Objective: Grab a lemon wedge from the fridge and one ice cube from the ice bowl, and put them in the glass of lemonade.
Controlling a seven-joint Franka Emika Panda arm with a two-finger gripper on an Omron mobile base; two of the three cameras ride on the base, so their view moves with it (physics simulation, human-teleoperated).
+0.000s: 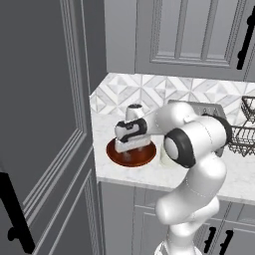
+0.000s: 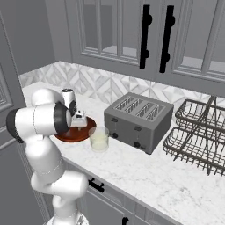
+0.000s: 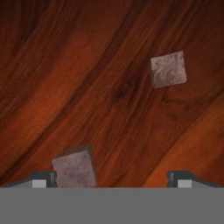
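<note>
Hovering low over the ice bowl (image 1: 130, 155), the gripper (image 3: 112, 177) stood with its jaws spread wide and held nothing. Up close, the hand view caught two ice cubes (image 3: 168, 69) on the reddish wood, one (image 3: 74, 168) just beside a fingertip (image 3: 43, 178). From the base views the cubes were hidden behind the hand. The right base view showed the glass of lemonade (image 2: 99, 139) beside the bowl, before the toaster (image 2: 138, 120).

A grey four-slot toaster (image 2: 137, 121) stands on the marble counter (image 2: 176, 184). A wire dish rack (image 2: 197, 134) sits just right of it. Grey cabinets (image 2: 132, 35) hang above.
</note>
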